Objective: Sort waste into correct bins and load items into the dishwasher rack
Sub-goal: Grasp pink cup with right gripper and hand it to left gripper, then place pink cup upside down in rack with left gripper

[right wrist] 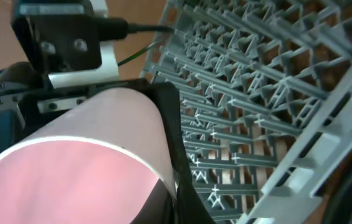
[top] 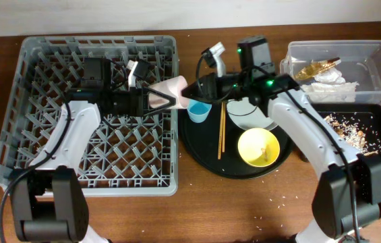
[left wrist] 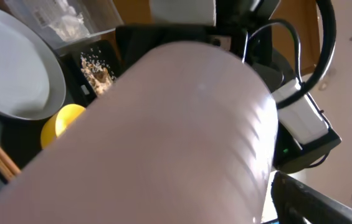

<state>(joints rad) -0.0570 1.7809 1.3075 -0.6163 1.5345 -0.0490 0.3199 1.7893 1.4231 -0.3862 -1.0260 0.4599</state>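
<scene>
Pink cup [top: 174,88] was off the table, on its side in the air over the right edge of the dishwasher rack [top: 35,145], between the two arms. Left gripper [top: 165,101] pointed in from the rack side and was open around the cup, which filled the left wrist view. Right gripper [top: 193,88] sat right at the cup's open end. Its jaws were gripping the rim (the fingertips showed there in the right wrist view).

Handling, as judged: thin plastic, light, stiff enough to take a squeeze. Smooth wall, so likely slippery, but little breakage worry. Best hold is across the body near the middle, or a pinch on the rim wall. Should sit mouth-down over the pegs.

Containers:
- Rack: only pegs showed, with part hidden under the left arm
- Round black tray [top: 200,152], right of the rack: light blue cup [top: 199,112] at its far left, and chopsticks [top: 221,128] lying near-to-far beside it. Pale plate [top: 242,117] sat partly under the right arm. Yellow bowl [top: 258,147] at near right had a small scrap or smear inside, too small to name
- Clear tub [top: 379,61], far right: gold-brown wrapper [top: 315,69] and white napkins [top: 330,79]
- Shallow black tray [top: 377,111], on the near side of the tub: scattered beige food scraps [top: 348,128]
</scene>
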